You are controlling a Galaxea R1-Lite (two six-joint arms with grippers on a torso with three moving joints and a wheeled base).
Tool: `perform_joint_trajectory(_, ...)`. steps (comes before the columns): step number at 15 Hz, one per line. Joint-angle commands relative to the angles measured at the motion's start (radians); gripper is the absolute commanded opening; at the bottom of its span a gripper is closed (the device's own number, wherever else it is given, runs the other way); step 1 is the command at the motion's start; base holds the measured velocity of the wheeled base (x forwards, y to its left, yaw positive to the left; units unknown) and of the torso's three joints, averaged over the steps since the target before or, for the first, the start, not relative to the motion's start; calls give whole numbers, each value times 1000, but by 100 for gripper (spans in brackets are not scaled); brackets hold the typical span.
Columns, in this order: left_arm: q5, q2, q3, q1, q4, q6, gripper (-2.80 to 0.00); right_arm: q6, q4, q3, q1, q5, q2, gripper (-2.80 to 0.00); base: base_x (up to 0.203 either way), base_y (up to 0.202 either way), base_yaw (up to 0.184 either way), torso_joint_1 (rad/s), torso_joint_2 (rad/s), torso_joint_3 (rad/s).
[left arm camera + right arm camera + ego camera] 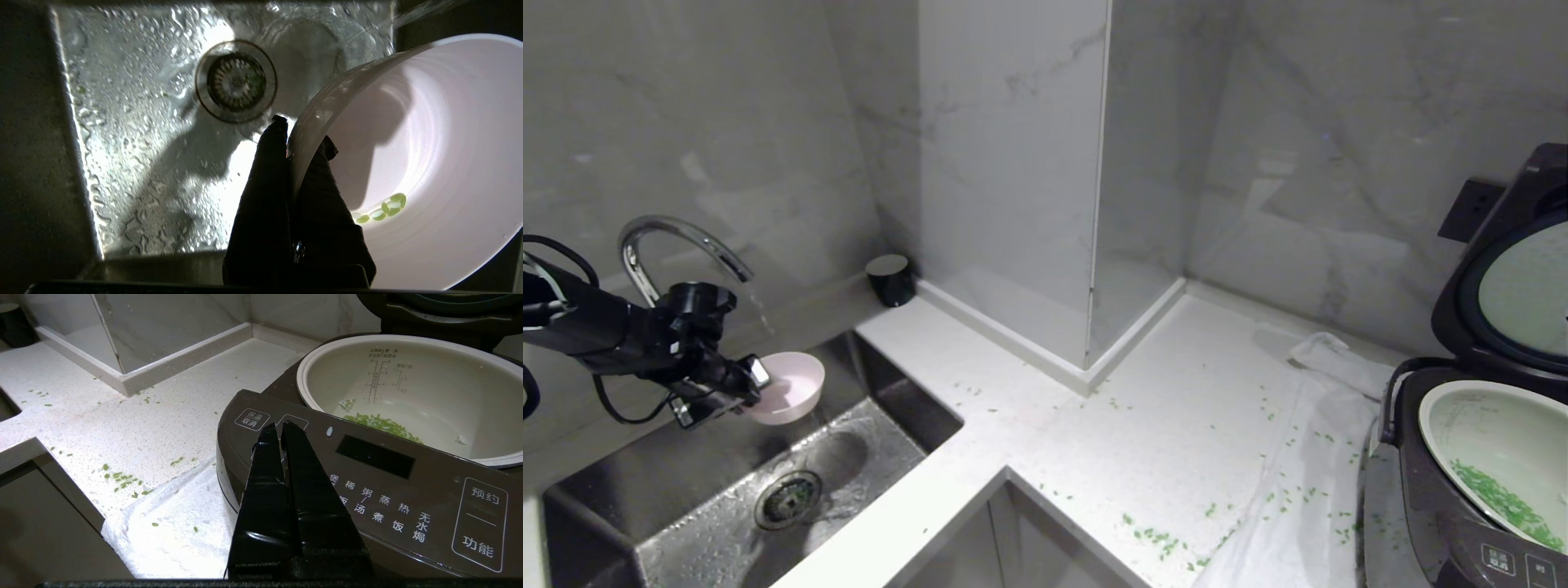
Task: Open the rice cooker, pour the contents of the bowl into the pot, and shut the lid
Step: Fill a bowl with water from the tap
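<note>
Rice cooker (1478,457) runs off the head view's right and bottom edges; only part of the panel shows. Lid (1515,278) clipped at the right edge, its underside plate half out of view. Pot (1499,449) rim cut at the right edge. Left arm enters from the left edge, base unseen. Left end effector (756,384) hides part of the bowl (796,388) rim. In the left wrist view the bowl's far side is out of shot.

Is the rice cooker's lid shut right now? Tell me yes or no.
No: in the head view the lid stands raised behind the rice cooker, and the pot lies open with green bits inside.
</note>
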Motion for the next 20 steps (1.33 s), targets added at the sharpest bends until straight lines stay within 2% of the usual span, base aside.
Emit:
perform_joint_trajectory(1, 26, 72, -78, 14, 1, -20, -280, 0, 0, 2, 0, 0, 0, -280, 0, 0, 0, 0, 0, 0)
perform_joint_trajectory(2, 27, 77, -98, 15, 2, -45, -280, 0, 0, 2, 0, 0, 0, -280, 0, 0, 0, 0, 0, 0)
perform_joint_trajectory(8, 26, 85, -146, 15, 2, -74, -280, 0, 0, 2, 0, 0, 0, -280, 0, 0, 0, 0, 0, 0)
perform_joint_trajectory(20, 22, 70, -152, 14, -2, -104, -280, 0, 0, 2, 0, 0, 0, -280, 0, 0, 0, 0, 0, 0)
